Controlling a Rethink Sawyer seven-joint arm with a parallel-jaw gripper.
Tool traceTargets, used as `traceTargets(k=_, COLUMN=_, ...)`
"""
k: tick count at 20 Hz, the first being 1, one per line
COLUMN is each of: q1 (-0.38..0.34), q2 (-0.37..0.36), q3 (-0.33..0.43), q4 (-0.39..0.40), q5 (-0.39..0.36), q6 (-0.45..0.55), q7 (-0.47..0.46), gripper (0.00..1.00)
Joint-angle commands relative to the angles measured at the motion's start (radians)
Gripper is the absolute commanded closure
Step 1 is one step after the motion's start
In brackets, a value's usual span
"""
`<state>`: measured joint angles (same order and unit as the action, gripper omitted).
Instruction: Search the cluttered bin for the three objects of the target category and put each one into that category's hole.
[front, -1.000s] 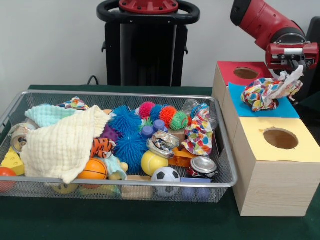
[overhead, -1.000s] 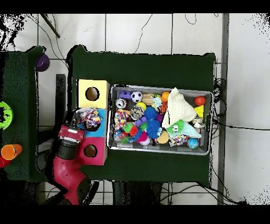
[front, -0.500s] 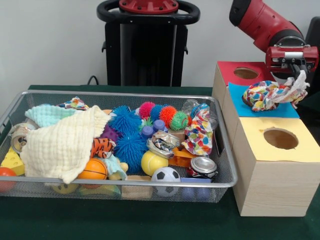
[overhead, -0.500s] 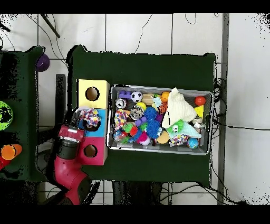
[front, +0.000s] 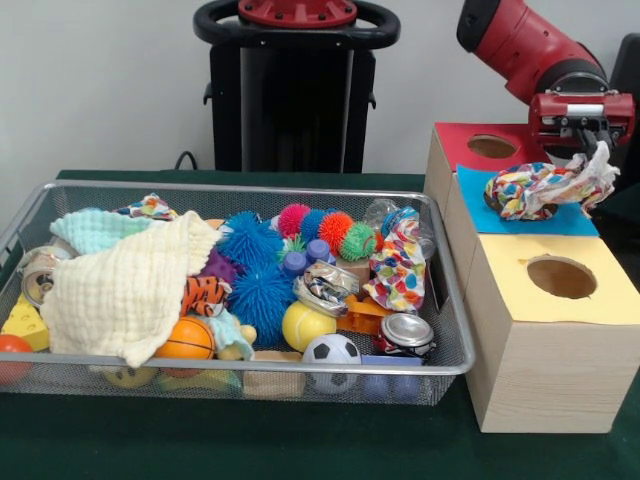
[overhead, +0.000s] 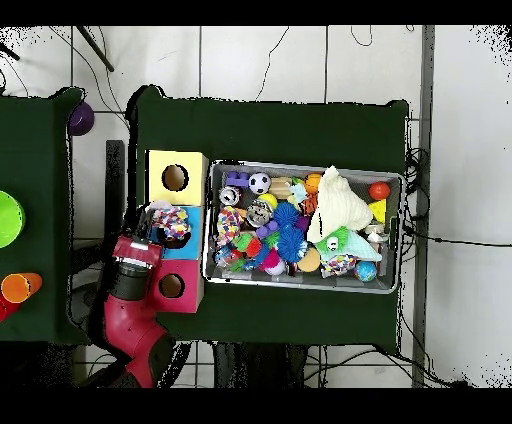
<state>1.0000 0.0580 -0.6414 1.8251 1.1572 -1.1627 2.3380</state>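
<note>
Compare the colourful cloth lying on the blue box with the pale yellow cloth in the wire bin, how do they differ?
The colourful cloth is patterned in many colours; the pale yellow cloth is plain. The colourful cloth is bunched into a small wad on the blue box, one end at the end effector; the pale yellow cloth is larger and spreads over toys in the bin, nowhere near the end effector. Both are soft, crumpled fabric.

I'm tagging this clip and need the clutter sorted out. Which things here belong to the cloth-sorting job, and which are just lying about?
In the job:
- claw
- patterned cloth hanging from the claw, over the blue box
- cream cloth, spotted cloth, still in the wire bin

Lying about:
- soccer ball
- blue spiky ball
- crushed can
- yellow box, red box
</note>
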Motion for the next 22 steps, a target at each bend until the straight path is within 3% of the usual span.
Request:
traceTargets(k=1, q1=-0.046, q2=-0.016, q3=0.110, q4=-0.023, q5=-0.024, q6=0.044, q7=0.101, gripper=1.00)
traceTargets(k=8, q1=-0.051, q2=-0.031, q3=0.114, q4=-0.006, q5=-0.033, q6=0.055, q7=0.123, gripper=1.00)
traceTargets(k=12, q1=-0.081, q2=-0.044, q3=0.122, q4=-0.005, q5=-0.107, q6=0.110, q7=0.139, gripper=1.00)
traceTargets(k=17, q1=-0.087, q2=-0.043, q3=0.109, q4=-0.016, q5=-0.149, q6=0.117, q7=0.073, gripper=1.00)
traceTargets(k=22, q1=-0.089, q2=-0.051, q3=0.116, q4=-0.009, q5=-0.139, q6=0.100, q7=0.062, gripper=1.00)
